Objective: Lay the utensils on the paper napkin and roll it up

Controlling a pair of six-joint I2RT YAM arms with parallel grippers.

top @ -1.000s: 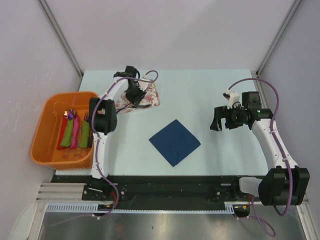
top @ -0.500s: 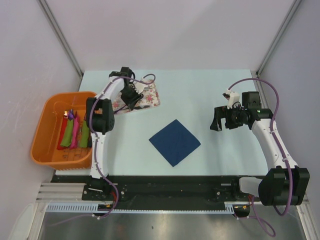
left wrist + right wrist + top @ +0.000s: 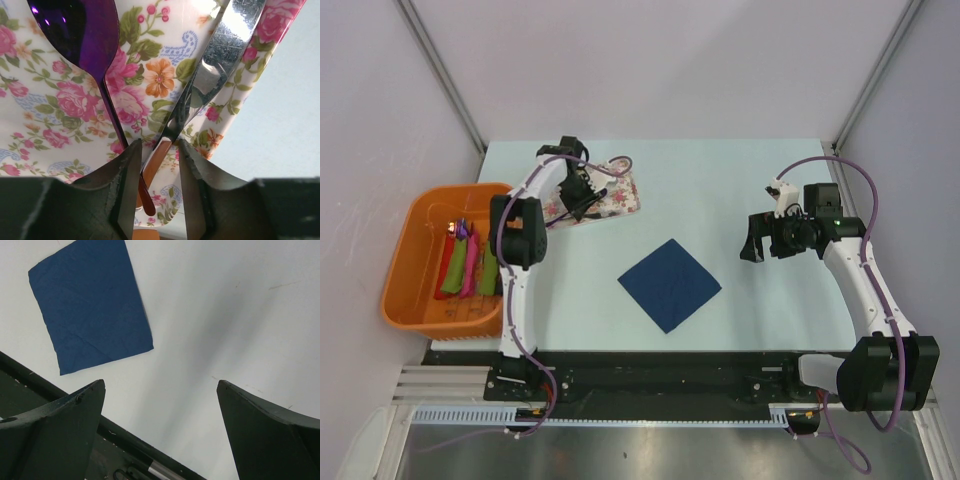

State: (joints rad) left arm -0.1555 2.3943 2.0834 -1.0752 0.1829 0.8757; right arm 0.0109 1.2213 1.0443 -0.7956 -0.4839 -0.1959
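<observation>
Left gripper (image 3: pixel 157 165) is closing around the utensils (image 3: pixel 200 95) on the floral tray (image 3: pixel 616 200) at eleven o'clock; right gripper (image 3: pixel 160 405) gapes wide, holding nothing.

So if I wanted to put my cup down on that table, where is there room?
The widest bare stretch lies between the blue napkin and the right claw, and along the far edge right of the floral tray. It is crowded at the tray, where the left claw works among the utensils, and in the orange basket.
</observation>
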